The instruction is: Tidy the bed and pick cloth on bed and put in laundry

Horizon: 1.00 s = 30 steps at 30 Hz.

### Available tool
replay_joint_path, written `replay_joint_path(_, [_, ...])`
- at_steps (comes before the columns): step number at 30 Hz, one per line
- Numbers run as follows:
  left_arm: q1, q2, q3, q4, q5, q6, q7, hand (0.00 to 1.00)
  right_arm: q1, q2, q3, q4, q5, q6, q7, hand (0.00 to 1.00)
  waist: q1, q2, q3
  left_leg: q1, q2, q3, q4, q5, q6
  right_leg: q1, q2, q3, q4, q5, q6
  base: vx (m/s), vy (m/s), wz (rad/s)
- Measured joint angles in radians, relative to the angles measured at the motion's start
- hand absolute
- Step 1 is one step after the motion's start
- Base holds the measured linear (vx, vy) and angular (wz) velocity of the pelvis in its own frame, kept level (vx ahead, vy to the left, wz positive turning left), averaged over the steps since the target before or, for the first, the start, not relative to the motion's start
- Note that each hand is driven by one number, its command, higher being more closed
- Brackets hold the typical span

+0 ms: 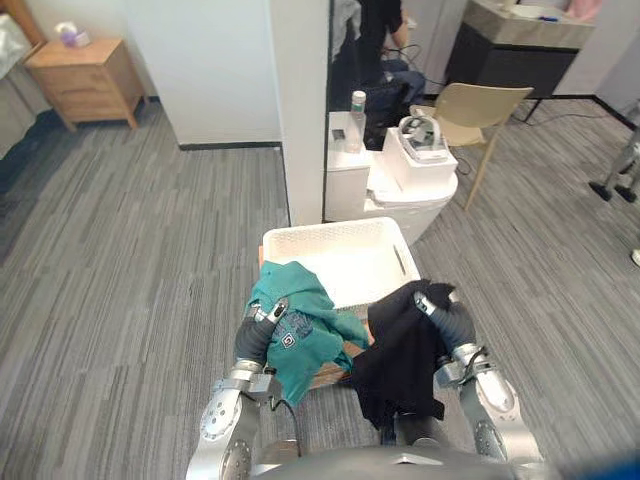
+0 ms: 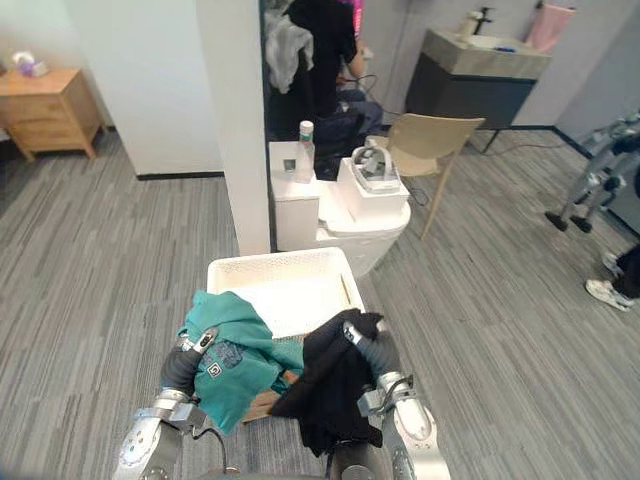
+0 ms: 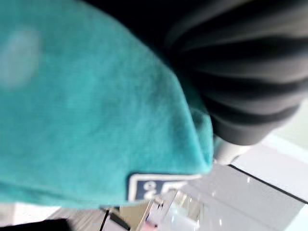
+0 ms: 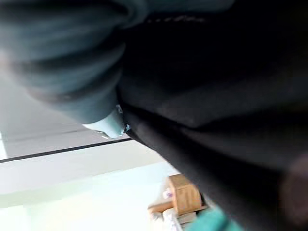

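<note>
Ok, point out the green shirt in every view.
Left eye view: green shirt low centre-left, at the left hand.
Right eye view: low, left of centre.
Left wrist view: pressed against the hand's dark cover.
Right wrist view: a sliver past the black cloth.
Shared landmark: the black cloth beside it.

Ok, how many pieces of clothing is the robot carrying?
2. A teal shirt is draped over the left hand, a black garment over the right hand, both by the white basket. Others may be hidden underneath.
</note>
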Motion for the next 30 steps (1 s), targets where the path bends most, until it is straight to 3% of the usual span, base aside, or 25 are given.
replay_joint_path(1, [0.004, -0.006, -0.003, -0.002, 0.001, 0.0, -0.002, 1.0, -0.002, -0.006, -0.005, -0.001, 0.0, 0.0, -0.005, 1.0, 0.0, 0.009, -0.003, 0.0, 0.011, 0.001, -0.001, 0.001, -0.002, 0.01, 0.007, -0.006, -0.012, 0.001, -0.001, 0.3, -0.133, 0.37])
replay_joint_path(3, [0.011, -0.048, -0.005, -0.004, 0.0, -0.001, -0.007, 1.0, -0.017, -0.041, -0.048, -0.001, 0.001, 0.001, -0.024, 1.0, 0.007, 0.056, -0.004, 0.025, 0.045, 0.018, -0.042, 0.011, -0.02, 0.05, 0.033, -0.035, -0.066, 0.002, -0.004, 0.25, -0.104, 0.22])
replay_joint_path(5, [0.008, -0.053, -0.002, -0.007, -0.001, -0.001, -0.009, 1.0, -0.035, -0.057, -0.078, -0.003, 0.001, 0.001, -0.026, 1.0, 0.011, 0.066, -0.003, 0.048, 0.044, 0.028, -0.072, 0.022, -0.025, 0.078, 0.037, -0.039, -0.1, 0.002, -0.005, 0.13, -0.02, 0.09])
replay_joint_path(9, [0.024, -0.051, 0.029, -0.067, -0.01, 0.007, -0.018, 1.0, -0.08, -0.074, -0.125, -0.106, 0.0, 0.009, -0.013, 1.0, 0.022, 0.064, -0.004, 0.069, 0.035, 0.027, -0.09, 0.023, -0.024, 0.13, 0.035, -0.038, -0.174, 0.025, 0.008, 0.03, 0.043, 0.04])
replay_joint_path(12, [0.02, -0.039, 0.037, -0.099, -0.02, 0.031, -0.018, 1.0, -0.22, -0.121, -0.135, -0.172, -0.002, 0.037, 0.003, 1.0, 0.024, 0.057, -0.005, 0.069, 0.014, 0.027, -0.094, 0.026, -0.019, 0.161, 0.024, -0.037, -0.245, 0.06, 0.019, -0.06, 0.052, 0.02])
replay_joint_path(15, [0.017, -0.028, 0.028, -0.099, -0.02, 0.064, -0.018, 1.0, -0.42, -0.167, -0.129, -0.195, -0.001, 0.12, 0.0, 1.0, 0.036, 0.053, -0.008, 0.068, 0.002, 0.027, -0.105, 0.032, -0.01, 0.186, 0.014, -0.038, -0.305, 0.093, 0.022, -0.06, 0.012, 0.05])
replay_joint_path(17, [0.016, -0.028, 0.017, -0.099, -0.02, 0.067, -0.018, 1.0, -0.483, -0.189, -0.124, -0.195, -0.001, 0.155, -0.003, 1.0, 0.051, 0.053, -0.008, 0.065, 0.002, 0.027, -0.105, 0.033, -0.01, 0.192, 0.014, -0.039, -0.321, 0.103, 0.019, -0.05, -0.016, 0.02])
replay_joint_path(19, [0.016, -0.029, -0.006, -0.099, -0.02, 0.067, -0.017, 1.0, -0.581, -0.223, -0.1, -0.194, 0.0, 0.223, -0.017, 1.0, 0.058, 0.053, -0.008, 0.065, 0.003, 0.023, -0.106, 0.036, -0.011, 0.201, 0.014, -0.044, -0.332, 0.107, 0.02, -0.04, -0.031, 0.08])
replay_joint_path(24, [0.006, -0.028, -0.039, -0.099, -0.02, 0.072, -0.017, 1.0, -0.693, -0.226, -0.089, -0.191, 0.042, 0.321, -0.018, 1.0, 0.069, 0.045, -0.013, 0.056, 0.001, 0.005, -0.108, 0.048, -0.013, 0.202, 0.008, -0.068, -0.332, 0.114, 0.018, -0.02, -0.019, 0.09])
replay_joint_path(30, [-0.005, -0.027, -0.056, -0.098, -0.017, 0.103, -0.018, 1.0, -0.752, -0.225, -0.013, -0.161, 0.101, 0.403, -0.033, 1.0, 0.076, 0.025, -0.026, 0.056, -0.009, -0.01, -0.125, 0.072, -0.011, 0.202, -0.002, -0.084, -0.332, 0.121, 0.018, -0.01, -0.005, 0.1])
